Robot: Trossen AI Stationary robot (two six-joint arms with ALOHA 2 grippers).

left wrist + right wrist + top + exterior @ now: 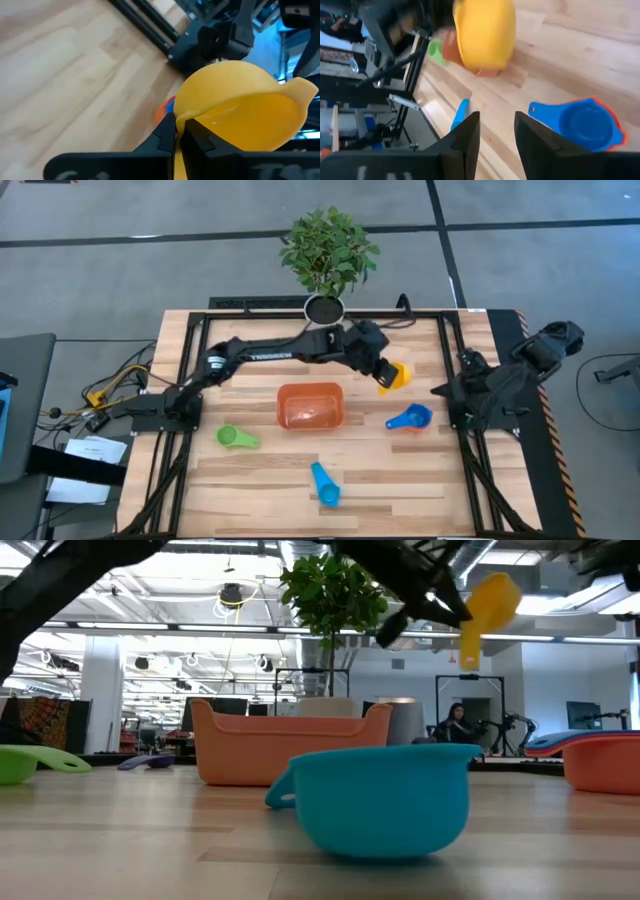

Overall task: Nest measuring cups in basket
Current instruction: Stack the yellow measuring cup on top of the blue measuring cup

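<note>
My left gripper [384,376] reaches over the table right of the orange basket [312,406] and is shut on the yellow measuring cup [397,375], which shows high above the table in the low view [490,598]. A blue cup [410,418] lies right of the basket, nested in an orange cup [619,131]. On the boards, the green cup [237,437] lies left of the basket and the light blue cup [325,485] near the front edge. My right gripper [492,135] is open and waits at the right side. A purple cup shows behind the green cup in the low view. My left gripper pinches the yellow cup's flat handle [179,150] between its two fingers [162,135], close to where it joins the bowl [240,115]. The cup is lifted clear of the table and tilted. Its handle end [468,645] points down below the fingers.
A potted plant [326,255] in a white pot stands at the far edge, behind my left arm. Black frame rails [190,370] run along both sides and the far edge. Bare boards lie in front of the basket and between the cups.
</note>
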